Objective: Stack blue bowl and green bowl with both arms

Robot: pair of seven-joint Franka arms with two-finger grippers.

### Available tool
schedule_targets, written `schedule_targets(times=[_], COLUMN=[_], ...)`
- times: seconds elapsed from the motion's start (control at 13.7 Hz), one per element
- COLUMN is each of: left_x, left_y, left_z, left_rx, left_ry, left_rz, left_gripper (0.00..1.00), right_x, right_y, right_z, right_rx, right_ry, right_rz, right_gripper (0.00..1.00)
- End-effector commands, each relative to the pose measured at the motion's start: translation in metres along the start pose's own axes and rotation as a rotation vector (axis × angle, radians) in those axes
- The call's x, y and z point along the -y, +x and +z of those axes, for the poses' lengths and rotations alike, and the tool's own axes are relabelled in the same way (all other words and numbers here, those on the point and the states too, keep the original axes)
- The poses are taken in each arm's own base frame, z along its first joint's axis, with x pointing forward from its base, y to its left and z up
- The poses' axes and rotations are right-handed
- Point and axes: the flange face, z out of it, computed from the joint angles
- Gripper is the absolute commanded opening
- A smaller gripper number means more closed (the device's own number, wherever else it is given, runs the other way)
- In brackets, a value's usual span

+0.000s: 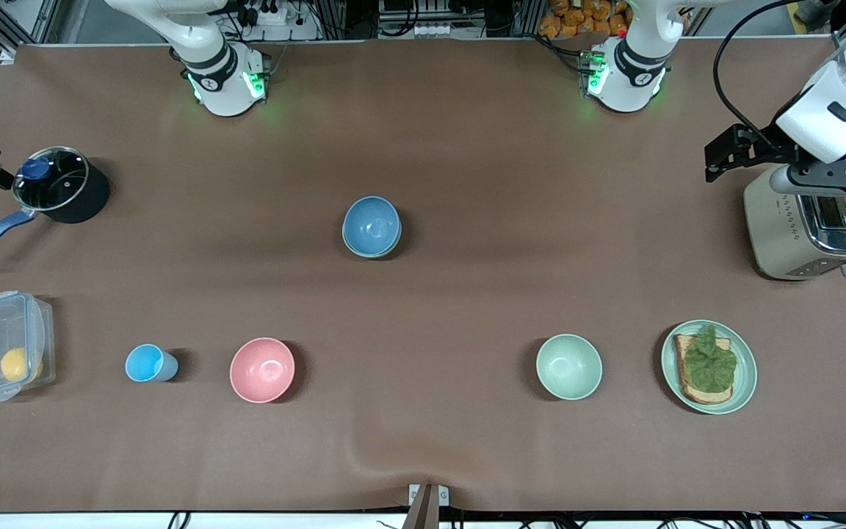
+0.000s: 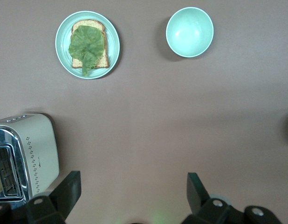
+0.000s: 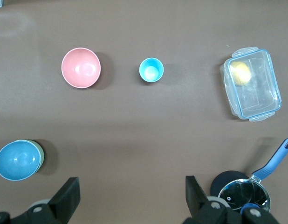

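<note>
The blue bowl (image 1: 371,224) sits nested in the green bowl (image 3: 41,157) at the middle of the table. Only a thin sage rim of the green bowl shows under it. The stack also shows in the right wrist view (image 3: 17,160). My left gripper (image 2: 133,187) is open and empty, high over bare table beside the toaster (image 1: 808,224). My right gripper (image 3: 132,189) is open and empty, high over bare table between the stack and the pot. Neither gripper touches the bowls.
A pale mint bowl (image 1: 568,366) and a green plate with toast and lettuce (image 1: 709,367) lie toward the left arm's end. A pink bowl (image 1: 262,369), light-blue cup (image 1: 150,364), plastic box (image 1: 3,345) and lidded pot (image 1: 59,187) lie toward the right arm's end.
</note>
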Motion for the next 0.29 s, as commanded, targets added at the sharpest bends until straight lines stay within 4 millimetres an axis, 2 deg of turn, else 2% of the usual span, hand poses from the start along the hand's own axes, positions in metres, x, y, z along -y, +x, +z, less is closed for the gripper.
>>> schedule_targets(times=[0.0, 0.22], left_x=[0.0018, 0.0008], left_y=[-0.0007, -0.0004], left_z=[-0.0057, -0.0045], left_rx=[-0.006, -0.006], left_ry=[-0.025, -0.027], left_rz=[0.005, 0.002], left_gripper=[1.00, 1.00], right_x=[0.0026, 0.0111], right_y=[-0.0037, -0.0033], right_z=[-0.0094, -0.0088], right_rx=[-0.009, -0.001], right_ry=[-0.049, -0.086], right_rz=[-0.025, -0.049], right_gripper=[1.00, 1.00])
